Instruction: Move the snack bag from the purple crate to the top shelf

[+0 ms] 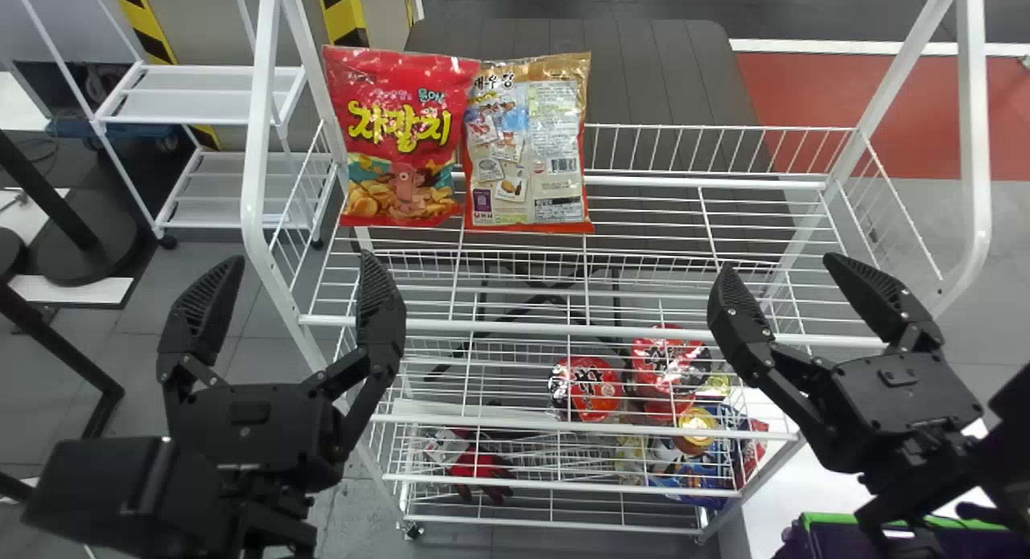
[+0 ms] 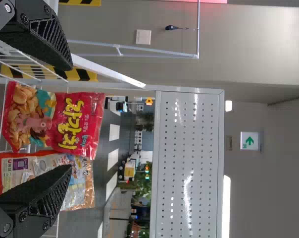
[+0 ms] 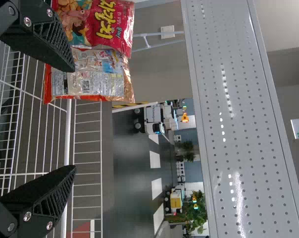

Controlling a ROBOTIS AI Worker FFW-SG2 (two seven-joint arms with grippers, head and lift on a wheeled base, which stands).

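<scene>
Head view: bright, fairly even indoor light; white worktop (image 1: pixel 772 495) nearly blown out, glints on the red packs (image 1: pixel 594 388). Left wrist view: light strip (image 2: pixel 226 203) glowing, white glare streaks on perforated panel (image 2: pixel 188 163). Right wrist view: similar streaks, darker floor (image 3: pixel 132 158).

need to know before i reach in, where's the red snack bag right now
In the head view, the red snack bag stands at the left of the top shelf, directly beside the gold-edged bag.

Glossy plastic-film snack bags (image 1: pixel 402 141).
</scene>
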